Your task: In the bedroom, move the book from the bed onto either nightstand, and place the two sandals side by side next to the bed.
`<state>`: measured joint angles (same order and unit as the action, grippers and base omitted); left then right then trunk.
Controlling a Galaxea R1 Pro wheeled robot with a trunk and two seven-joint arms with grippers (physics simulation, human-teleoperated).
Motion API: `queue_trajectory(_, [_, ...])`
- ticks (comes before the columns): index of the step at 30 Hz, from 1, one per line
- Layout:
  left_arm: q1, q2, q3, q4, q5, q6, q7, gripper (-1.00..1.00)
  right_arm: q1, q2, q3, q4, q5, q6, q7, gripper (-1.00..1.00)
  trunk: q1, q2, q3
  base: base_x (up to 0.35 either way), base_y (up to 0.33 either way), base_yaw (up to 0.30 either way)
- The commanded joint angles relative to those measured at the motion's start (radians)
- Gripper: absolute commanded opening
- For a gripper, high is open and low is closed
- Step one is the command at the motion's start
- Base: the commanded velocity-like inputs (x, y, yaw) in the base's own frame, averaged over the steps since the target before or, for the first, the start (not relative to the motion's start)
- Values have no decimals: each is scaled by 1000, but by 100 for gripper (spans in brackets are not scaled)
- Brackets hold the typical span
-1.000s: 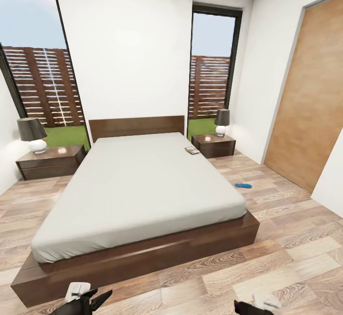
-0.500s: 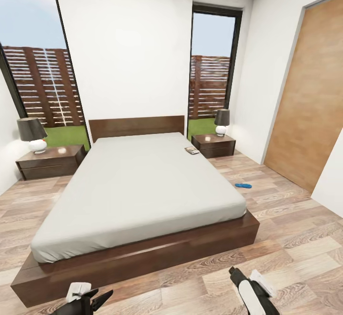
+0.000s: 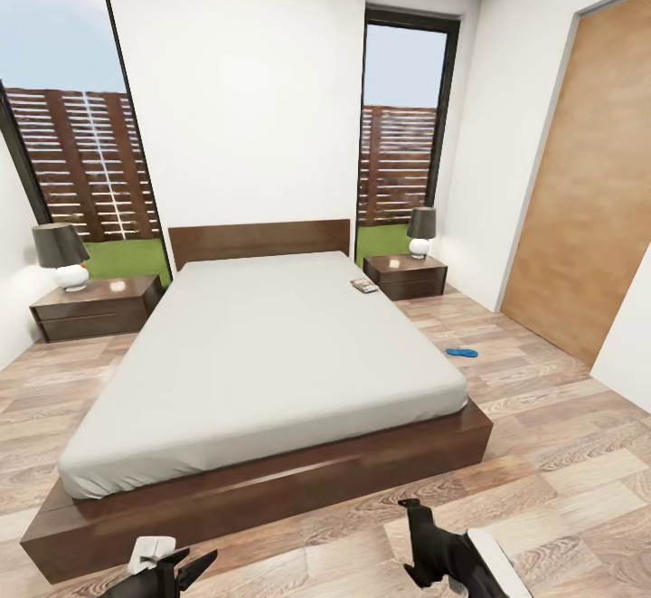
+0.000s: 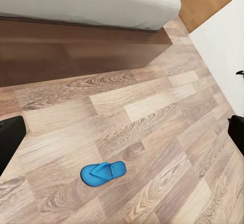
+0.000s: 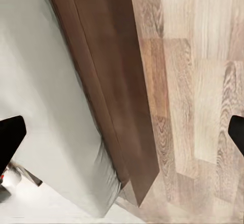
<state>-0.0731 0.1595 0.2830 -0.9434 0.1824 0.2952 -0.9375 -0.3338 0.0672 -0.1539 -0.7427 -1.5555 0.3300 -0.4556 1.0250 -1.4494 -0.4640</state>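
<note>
The bed (image 3: 262, 354) stands in the middle of the room, dark frame under a pale mattress. The book (image 3: 364, 286) lies on the mattress near its far right corner. That corner is close to the right nightstand (image 3: 406, 276); a second nightstand (image 3: 95, 307) stands at the bed's left. One blue sandal (image 3: 461, 353) lies on the planks to the right of the bed. Another sandal (image 4: 103, 172) lies on the floor short of the bed's foot frame (image 4: 76, 51). My left gripper (image 3: 172, 571) (image 4: 124, 132) is open and empty. My right gripper (image 3: 423, 539) (image 5: 122, 132) is open over the floor in front of the bed's foot.
A lamp (image 3: 61, 256) stands on the left nightstand and another lamp (image 3: 420, 232) on the right one. Tall windows flank the headboard. A wooden door (image 3: 588, 200) fills the right wall. Open plank floor (image 3: 542, 453) runs along the bed's right side and foot.
My right arm has risen from the bottom edge and swung left toward the bed's foot. The left gripper and the room's things have stayed put.
</note>
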Motion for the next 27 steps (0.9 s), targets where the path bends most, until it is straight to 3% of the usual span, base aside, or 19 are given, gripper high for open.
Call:
queue_trajectory(1, [-1,0,1,0,6,10,-3,100,-1,1,-5,-4,-18,9,-4,100,0,-1,-1,0,0,0])
queue_trajectory(4, [-1,0,0,0,6,9,-3,100,-1,1,-5,-8,-36,15,-3,100,0,-1,-1,0,0,0])
queue_trajectory(12, [-1,-12,0,0,7,9,-2,100,-1,0,-6,4,-38,14,-27,100,0,-1,-1,0,0,0])
queue_trajectory(14, [-1,-13,0,0,7,9,-2,100,-1,-1,-7,5,-36,9,-81,100,0,-1,-1,0,0,0])
queue_trajectory(17, [-1,-16,1,0,7,9,-1,100,-1,-1,-7,4,-37,3,-236,100,0,-1,-1,0,0,0])
queue_trajectory(19, [-1,-22,1,0,7,9,-1,100,-1,-1,-7,3,-38,1,-285,100,0,-1,-1,0,0,0])
queue_trajectory(27, [-1,-35,-1,0,6,10,-1,100,-1,-1,-8,0,-38,0,-319,100,8,-15,-7,0,0,0])
